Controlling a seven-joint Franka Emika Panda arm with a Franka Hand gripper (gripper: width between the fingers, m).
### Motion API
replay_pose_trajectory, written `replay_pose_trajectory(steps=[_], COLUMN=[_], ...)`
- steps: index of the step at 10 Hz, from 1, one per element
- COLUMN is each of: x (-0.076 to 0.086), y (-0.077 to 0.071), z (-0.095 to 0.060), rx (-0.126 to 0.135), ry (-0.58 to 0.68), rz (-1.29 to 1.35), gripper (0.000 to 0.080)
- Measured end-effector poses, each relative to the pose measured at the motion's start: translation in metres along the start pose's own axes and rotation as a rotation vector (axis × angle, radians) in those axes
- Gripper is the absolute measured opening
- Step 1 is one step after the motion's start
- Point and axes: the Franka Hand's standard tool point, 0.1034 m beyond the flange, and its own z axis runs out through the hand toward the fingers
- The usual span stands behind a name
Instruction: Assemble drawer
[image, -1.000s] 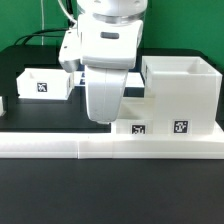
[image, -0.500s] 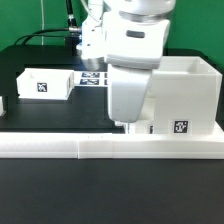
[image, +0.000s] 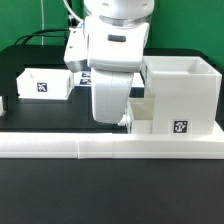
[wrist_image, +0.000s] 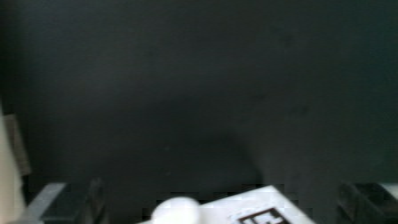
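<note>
Exterior view: the white arm (image: 112, 50) hangs over the middle of the black counter (image: 110, 195), and its bulk hides the fingertips from this side. The drawer is partly put together. The big shell (image: 182, 92), open on top and with a tag low on its front, stands at the exterior view's right, just behind the long white rail (image: 60, 148). A small tray (image: 44, 83) with a tag on its front sits well apart from the shell, at the exterior view's left. A second tray (image: 143, 116) shows low between the arm and the shell, partway into the shell's side and partly covered by the arm. Behind the arm, a strip of the marker board (image: 80, 76) peeks out.

Wrist view: the pincer (wrist_image: 210, 203) has its two dark fingers (wrist_image: 57, 203) spread wide apart, one at each side of the picture. Between them, touching neither, lie a round white knob (wrist_image: 175, 212) and a tagged white edge of the second tray (wrist_image: 270, 210). Beyond these there is only dark counter.
</note>
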Motion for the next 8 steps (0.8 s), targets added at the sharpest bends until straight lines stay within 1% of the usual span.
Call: replay_pose_trajectory(steps=[1, 2, 3, 7, 8], x=[0.001, 0.005, 0.010, 0.008, 0.013], y=[-0.011, -0.018, -0.020, -0.020, -0.022], z=[0.006, 0.012, 0.015, 0.015, 0.017], rx=[0.009, 0.019, 0.023, 0.023, 0.035], ry=[-0.002, -0.002, -0.001, -0.001, 0.001], rz=[-0.005, -0.013, -0.021, -0.018, -0.008], gripper=[0.0649, 0.0649, 0.0649, 0.0649, 0.0649])
